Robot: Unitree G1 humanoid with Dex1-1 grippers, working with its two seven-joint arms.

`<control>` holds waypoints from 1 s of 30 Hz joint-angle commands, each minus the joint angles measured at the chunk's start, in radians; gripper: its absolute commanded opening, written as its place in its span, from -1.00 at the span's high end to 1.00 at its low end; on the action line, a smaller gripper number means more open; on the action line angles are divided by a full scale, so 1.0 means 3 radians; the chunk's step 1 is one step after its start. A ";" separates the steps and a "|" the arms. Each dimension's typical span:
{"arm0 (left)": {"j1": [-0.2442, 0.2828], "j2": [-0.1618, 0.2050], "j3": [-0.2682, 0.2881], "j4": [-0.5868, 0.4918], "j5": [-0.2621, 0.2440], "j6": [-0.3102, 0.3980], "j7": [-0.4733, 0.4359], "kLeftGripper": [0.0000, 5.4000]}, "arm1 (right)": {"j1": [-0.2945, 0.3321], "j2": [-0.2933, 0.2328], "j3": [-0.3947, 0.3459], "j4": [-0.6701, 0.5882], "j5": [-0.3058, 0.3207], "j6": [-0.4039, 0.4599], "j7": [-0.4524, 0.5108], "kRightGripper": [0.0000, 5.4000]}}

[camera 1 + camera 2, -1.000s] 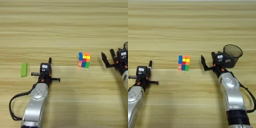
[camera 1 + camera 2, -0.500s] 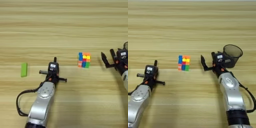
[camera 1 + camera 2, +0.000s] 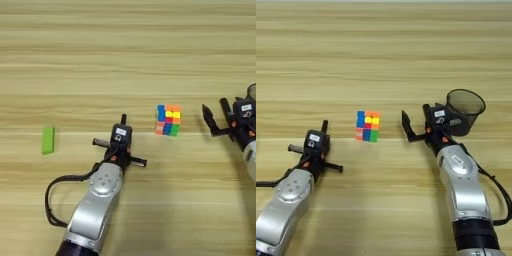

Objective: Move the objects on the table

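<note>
A scrambled multicolour puzzle cube [image 3: 168, 120] sits on the wood-grain table [image 3: 125, 55], near the middle. Far to the left lies a flat green block [image 3: 47, 140]. My left gripper [image 3: 123, 119] is left of the cube and slightly nearer, apart from it. Its fingers show as a single upward spike, shut on nothing. To the right of the cube, with a gap between them, my right gripper [image 3: 415, 115] stands open. Its two black fingers are spread and point towards the far side of the table.
A black mesh cup [image 3: 465, 105] stands upright just behind and to the right of my right gripper. My left arm's black cable [image 3: 52, 200] loops on the table beside the forearm.
My left gripper has travelled right, away from the green block and closer to the cube. The right arm, cube and block have stayed put.
</note>
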 commanded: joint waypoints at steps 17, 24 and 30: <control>0.0052 -0.0397 -0.0317 0.0437 -0.0151 0.0120 0.0118 0.99 | -0.0090 -0.0013 -0.0001 0.0054 0.0004 -0.0037 0.0014 -1.00; 0.0045 -0.0380 -0.0394 0.0461 -0.0195 0.0096 0.0150 0.99 | -0.0088 -0.0012 0.0002 0.0057 -0.0001 -0.0038 0.0013 -1.00; 0.0042 -0.0353 -0.0397 0.0451 -0.0216 0.0085 0.0166 0.99 | -0.0088 -0.0012 0.0004 0.0067 -0.0005 -0.0045 0.0013 -1.00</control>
